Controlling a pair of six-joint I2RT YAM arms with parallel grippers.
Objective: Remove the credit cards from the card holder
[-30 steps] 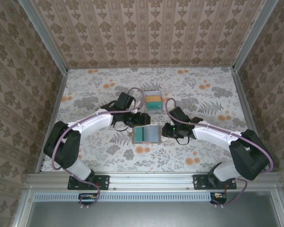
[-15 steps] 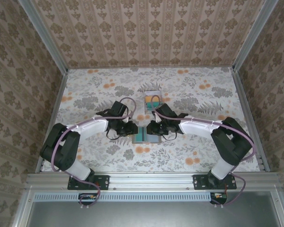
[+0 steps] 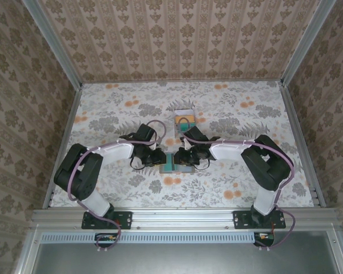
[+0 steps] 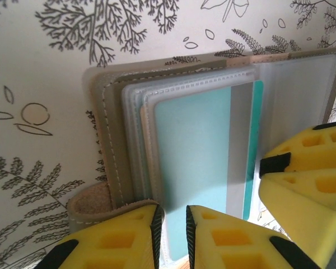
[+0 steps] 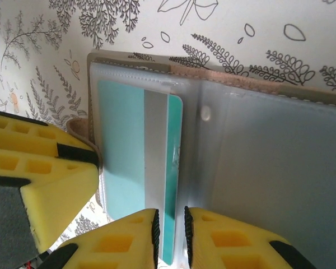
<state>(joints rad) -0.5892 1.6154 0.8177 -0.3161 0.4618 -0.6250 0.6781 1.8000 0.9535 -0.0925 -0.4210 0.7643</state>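
The card holder lies open on the floral table between both grippers. Its olive-grey edge and clear sleeves show in the left wrist view. A teal credit card with a grey stripe sits in a sleeve, its right edge poking out. My left gripper is closing on the card holder's near left edge, beside the tan flap. My right gripper is closing on the teal card's bare edge. Each wrist view also shows the other gripper's yellow fingers.
A small white-rimmed box with teal and orange contents stands just behind the card holder. Patterned walls close the table on three sides. Both arms reach inward over the middle of the table.
The right gripper moved inward onto the card holder, and the left gripper moved down to it. The left gripper's jaws narrowed to a thin gap. From above, the holder now shows narrower between them.
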